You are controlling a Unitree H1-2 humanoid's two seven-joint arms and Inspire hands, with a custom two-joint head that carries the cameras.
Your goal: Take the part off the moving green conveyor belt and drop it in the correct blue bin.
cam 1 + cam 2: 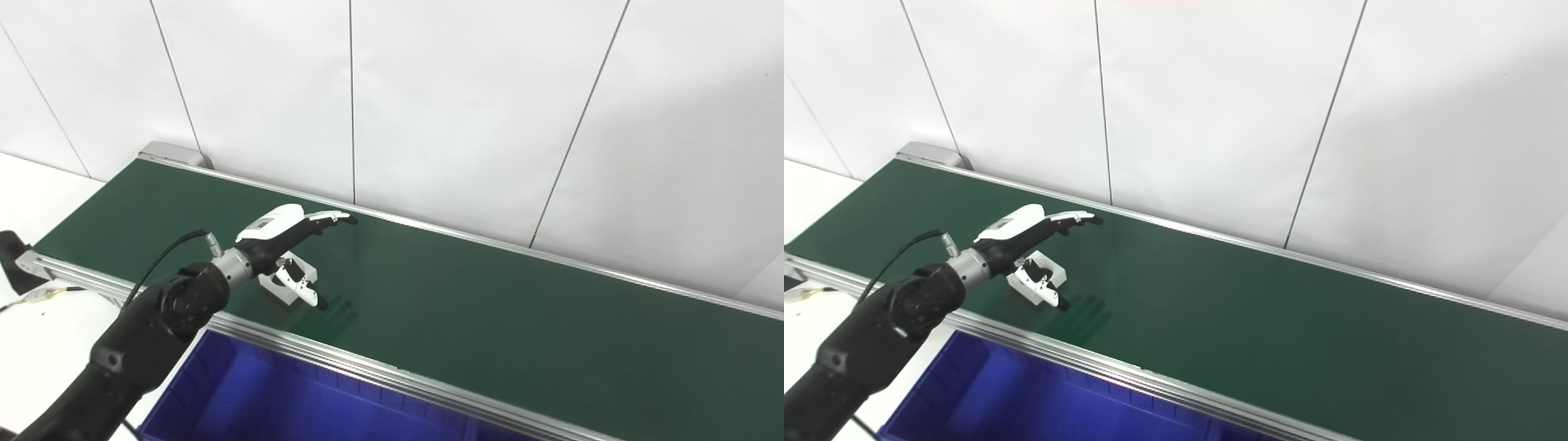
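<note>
My left hand reaches over the green conveyor belt, open, with its fingers stretched out flat and its thumb hanging down. A small white part lies on the belt right under the hand, partly hidden by the thumb; it also shows in the right eye view beneath the hand. The hand hovers above the part and does not grip it. A blue bin sits below the belt's near rail. My right hand is out of view.
The belt's silver near rail runs between the belt and the bin. A white panelled wall stands close behind the belt. A white table surface with a cable lies at the left.
</note>
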